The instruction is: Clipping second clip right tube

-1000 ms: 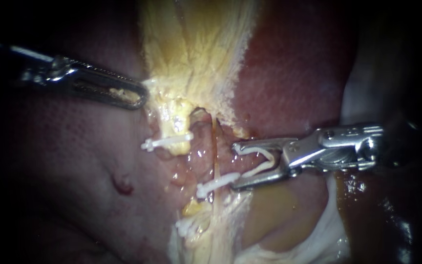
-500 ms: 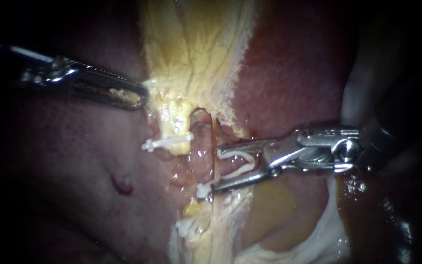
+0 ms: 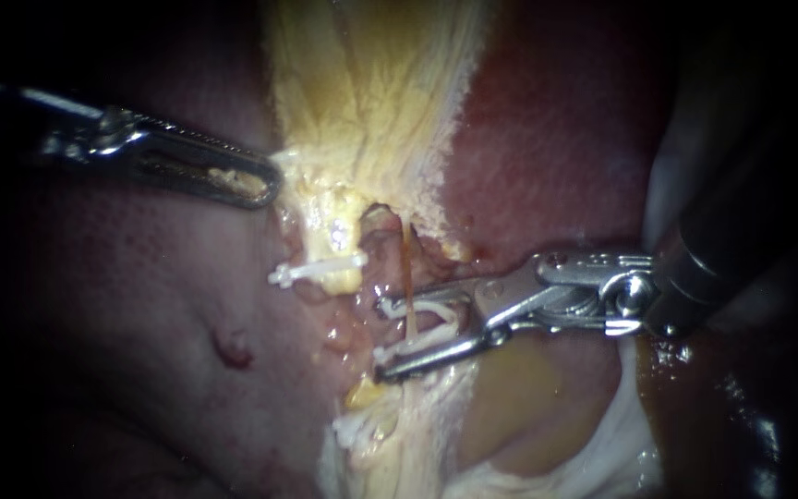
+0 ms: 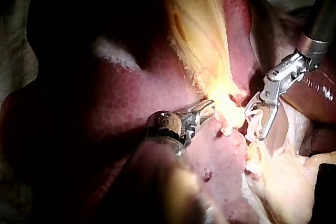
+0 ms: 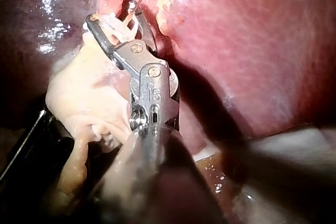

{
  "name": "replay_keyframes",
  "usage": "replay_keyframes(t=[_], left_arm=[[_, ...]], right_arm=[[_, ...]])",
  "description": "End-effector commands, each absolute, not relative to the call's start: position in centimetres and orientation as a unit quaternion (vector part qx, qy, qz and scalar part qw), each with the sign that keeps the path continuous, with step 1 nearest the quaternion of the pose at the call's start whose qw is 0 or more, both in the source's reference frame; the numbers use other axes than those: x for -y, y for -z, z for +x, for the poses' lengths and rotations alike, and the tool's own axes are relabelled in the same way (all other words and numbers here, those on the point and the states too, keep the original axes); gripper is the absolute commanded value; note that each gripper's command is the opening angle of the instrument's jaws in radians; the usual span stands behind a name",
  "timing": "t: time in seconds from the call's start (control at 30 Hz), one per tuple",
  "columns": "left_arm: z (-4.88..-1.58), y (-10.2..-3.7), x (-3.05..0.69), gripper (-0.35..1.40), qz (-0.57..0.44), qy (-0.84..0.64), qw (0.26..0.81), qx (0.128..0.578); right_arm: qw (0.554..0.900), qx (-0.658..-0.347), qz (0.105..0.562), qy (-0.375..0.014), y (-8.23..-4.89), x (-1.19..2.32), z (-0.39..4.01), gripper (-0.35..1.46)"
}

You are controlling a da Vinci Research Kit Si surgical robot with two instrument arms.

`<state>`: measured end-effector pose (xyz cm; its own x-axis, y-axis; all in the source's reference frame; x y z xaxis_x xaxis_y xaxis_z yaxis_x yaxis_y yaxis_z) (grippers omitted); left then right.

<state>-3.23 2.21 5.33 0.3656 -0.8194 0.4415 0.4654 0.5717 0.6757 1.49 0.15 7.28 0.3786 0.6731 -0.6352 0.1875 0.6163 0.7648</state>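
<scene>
Straddling the right tube (image 3: 394, 273), our right instrument (image 3: 382, 338) carries the open clip (image 3: 436, 310) in half-spread jaws. We should seat it square, clear of the seated clip (image 3: 382, 354), before squeezing.

Tube (image 3: 380, 268) partly hidden behind clip (image 3: 436, 310) in R instrument's (image 3: 380, 338) jaws; its shaft cut off at endo view's edge.

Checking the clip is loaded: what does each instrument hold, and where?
Right instrument: an open white clip, seated between its jaws. Left instrument: the yellow tissue, by its edge.
</scene>
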Motion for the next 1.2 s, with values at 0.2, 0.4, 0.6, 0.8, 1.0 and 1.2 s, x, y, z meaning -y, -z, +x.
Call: replay_keyframes(t=[0.2, 0.4, 0.6, 0.8, 1.0, 1.2], left_arm=[[-3.23, -5.33, -2.21, -0.35, 0.226, 0.404, 0.795, 0.392], [-3.23, -5.33, -2.21, -0.35, 0.226, 0.404, 0.795, 0.392], [-3.23, -5.34, -2.21, -0.35, 0.225, 0.404, 0.795, 0.392], [-3.23, -5.34, -2.21, -0.35, 0.225, 0.404, 0.795, 0.392], [-3.23, -5.35, -2.20, -0.35, 0.227, 0.403, 0.795, 0.393], [-3.23, -5.35, -2.20, -0.35, 0.227, 0.403, 0.795, 0.393]], right_arm=[[0.704, -0.548, 0.422, -0.162, -7.19, -0.12, 1.51, 0.49], [0.685, -0.561, 0.438, -0.152, -7.02, -0.06, 1.55, 0.49], [0.674, -0.570, 0.449, -0.140, -6.84, 0.00, 1.60, 0.49], [0.670, -0.571, 0.454, -0.140, -6.77, 0.01, 1.59, 0.48], [0.669, -0.571, 0.455, -0.138, -6.82, -0.02, 1.55, 0.42], [0.669, -0.571, 0.456, -0.137, -6.85, -0.03, 1.47, 0.18]])
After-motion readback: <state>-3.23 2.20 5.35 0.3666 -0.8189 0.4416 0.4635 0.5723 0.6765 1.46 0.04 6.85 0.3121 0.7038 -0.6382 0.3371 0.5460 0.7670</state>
